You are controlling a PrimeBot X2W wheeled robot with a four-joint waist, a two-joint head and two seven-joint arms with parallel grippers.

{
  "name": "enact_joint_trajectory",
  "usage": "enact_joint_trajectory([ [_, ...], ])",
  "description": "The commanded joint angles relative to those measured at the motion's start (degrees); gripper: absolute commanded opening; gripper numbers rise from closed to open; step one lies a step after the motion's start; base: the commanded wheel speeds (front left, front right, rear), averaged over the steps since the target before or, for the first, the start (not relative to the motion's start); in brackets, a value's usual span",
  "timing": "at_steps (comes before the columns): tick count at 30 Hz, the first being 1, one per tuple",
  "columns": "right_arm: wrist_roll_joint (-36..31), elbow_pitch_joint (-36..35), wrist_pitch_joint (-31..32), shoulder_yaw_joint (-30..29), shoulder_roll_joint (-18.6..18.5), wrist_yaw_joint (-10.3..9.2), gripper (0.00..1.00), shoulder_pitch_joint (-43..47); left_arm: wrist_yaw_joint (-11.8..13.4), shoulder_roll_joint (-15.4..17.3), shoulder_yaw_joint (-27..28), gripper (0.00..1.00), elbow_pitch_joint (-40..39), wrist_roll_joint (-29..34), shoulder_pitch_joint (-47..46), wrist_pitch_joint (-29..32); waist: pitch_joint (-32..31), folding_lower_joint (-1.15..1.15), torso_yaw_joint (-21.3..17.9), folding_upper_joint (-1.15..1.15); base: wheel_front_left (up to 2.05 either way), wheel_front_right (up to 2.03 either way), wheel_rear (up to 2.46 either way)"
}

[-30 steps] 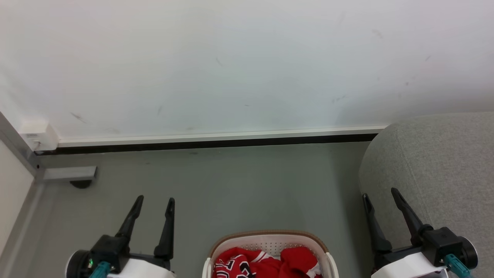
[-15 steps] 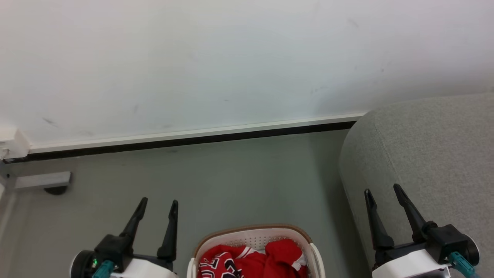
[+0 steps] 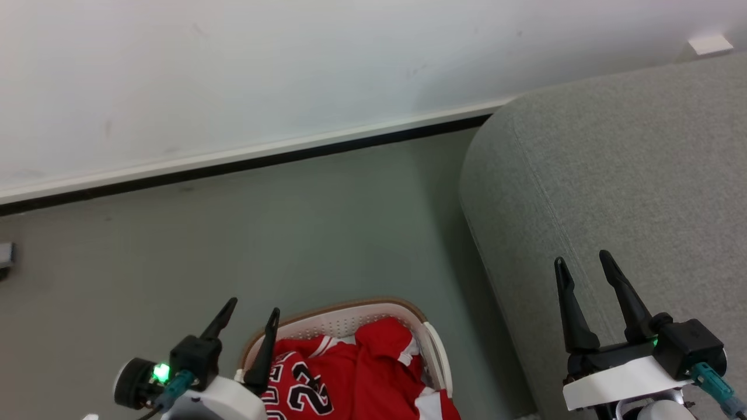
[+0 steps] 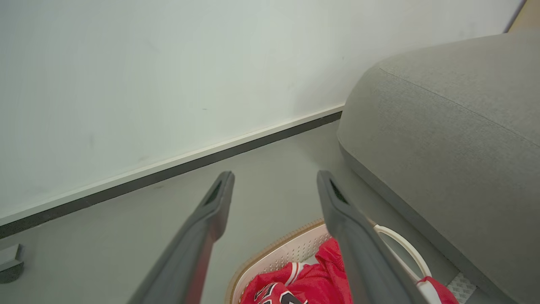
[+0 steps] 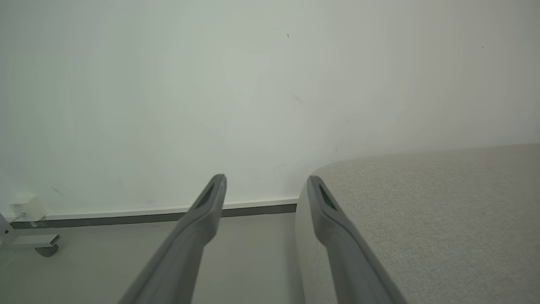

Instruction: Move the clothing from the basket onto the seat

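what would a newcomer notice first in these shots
The red clothing stands out first, heaped in the white basket on the floor at the bottom middle of the head view. Right of it, the big grey seat takes up that side. The left gripper and right gripper are open and empty, one at the basket's left, one seen against the seat.

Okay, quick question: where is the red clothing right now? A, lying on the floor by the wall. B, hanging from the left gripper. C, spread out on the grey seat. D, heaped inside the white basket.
D: the clothing lies heaped inside the basket, and the left gripper above it is open and holds nothing.
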Motion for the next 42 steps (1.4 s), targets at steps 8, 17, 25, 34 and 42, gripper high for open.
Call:
enact_joint_trajectory([
  [8, 2.9, -1.8, -0.1, 0.0, 0.0, -0.12, 1.00, -1.8, -0.9, 4.3, -6.2, 1.00, 12.9, 3.9, -7.6, 0.5, 8.3, -0.01, -7.1, 0.00, 0.00, 0.00, 0.00],
  [17, 5.7, -4.0, -0.1, 1.0, 0.0, -0.12, 1.00, -3.4, -1.1, 6.7, -14.7, 1.00, 27.2, 4.7, -16.2, 4.3, 14.0, -0.01, -11.3, 0.00, 0.00, 0.00, 0.00],
  [25, 8.8, -5.7, -0.1, 1.7, 0.0, -0.12, 1.00, -4.8, -1.1, 9.2, -25.2, 1.00, 38.5, 3.5, -23.6, 10.7, 20.4, -0.01, -13.9, 0.00, 0.00, 0.00, 0.00],
  [34, 12.8, -7.1, -0.1, 3.0, 0.0, -0.12, 1.00, -6.7, -1.1, 12.4, -38.3, 1.00, 46.8, 2.8, -30.9, 16.9, 27.8, -0.01, -17.0, 0.00, 0.00, 0.00, 0.00],
  [42, 14.5, -8.3, -0.1, 1.9, 0.0, -0.12, 1.00, -6.5, -1.1, 11.9, -48.0, 0.47, 49.4, 0.1, -34.1, 21.3, 30.9, -0.01, -17.0, 0.00, 0.00, 0.00, 0.00],
])
